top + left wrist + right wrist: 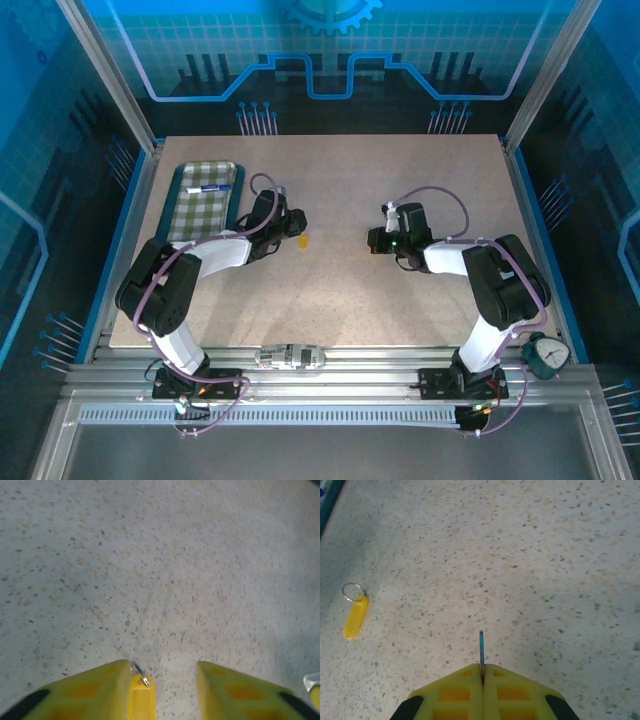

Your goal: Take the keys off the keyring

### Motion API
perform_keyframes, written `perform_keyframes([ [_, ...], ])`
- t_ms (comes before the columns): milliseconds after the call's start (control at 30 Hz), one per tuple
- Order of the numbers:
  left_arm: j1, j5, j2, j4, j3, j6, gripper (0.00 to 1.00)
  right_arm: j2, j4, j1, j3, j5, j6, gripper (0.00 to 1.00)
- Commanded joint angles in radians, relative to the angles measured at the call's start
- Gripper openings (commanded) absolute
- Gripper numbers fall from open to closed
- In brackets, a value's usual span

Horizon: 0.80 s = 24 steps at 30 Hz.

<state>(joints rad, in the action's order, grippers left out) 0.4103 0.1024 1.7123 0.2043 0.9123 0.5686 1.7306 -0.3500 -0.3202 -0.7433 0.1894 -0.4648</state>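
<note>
The right end effector [482, 666], clamped shut, pinches the tiny dark grey metal key [481, 647] by a thin edge; it could twist or slip out. The left end effector [162, 667] stands part open, empty, the small yellow-orange keyring tag [140, 700] loose on the speckled desk [150, 555] below it, easily knocked

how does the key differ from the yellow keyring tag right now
The key is dark and thin, seen edge-on; the keyring is a yellow-orange tag with a wire loop. The key is pinched in the shut right gripper, sticking out past its fingertips; the keyring lies flat and loose on the table. Both are small, and they are apart.
</note>
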Motion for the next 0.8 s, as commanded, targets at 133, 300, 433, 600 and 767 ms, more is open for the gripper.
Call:
perform_keyframes([
  [133, -0.004, 0.054, -0.126, -0.031, -0.007, -0.017, 0.65, 0.032, -0.033, 0.055, -0.011, -0.017, -0.04, 0.01],
  [300, -0.001, 0.053, -0.238, -0.036, -0.056, -0.026, 0.75, 0.007, 0.039, 0.07, -0.024, -0.069, -0.034, 0.51],
  [433, 0.001, 0.071, -0.311, -0.047, -0.091, -0.053, 0.99, -0.1, 0.13, 0.08, -0.024, -0.121, 0.01, 1.0],
  [600, 0.001, 0.233, -0.38, -0.141, -0.081, -0.087, 0.99, -0.253, 0.276, 0.087, -0.071, -0.271, 0.092, 1.0],
  [767, 0.001, 0.504, -0.413, -0.267, -0.043, -0.206, 0.99, -0.297, 0.378, 0.081, -0.131, -0.627, 0.172, 1.0],
])
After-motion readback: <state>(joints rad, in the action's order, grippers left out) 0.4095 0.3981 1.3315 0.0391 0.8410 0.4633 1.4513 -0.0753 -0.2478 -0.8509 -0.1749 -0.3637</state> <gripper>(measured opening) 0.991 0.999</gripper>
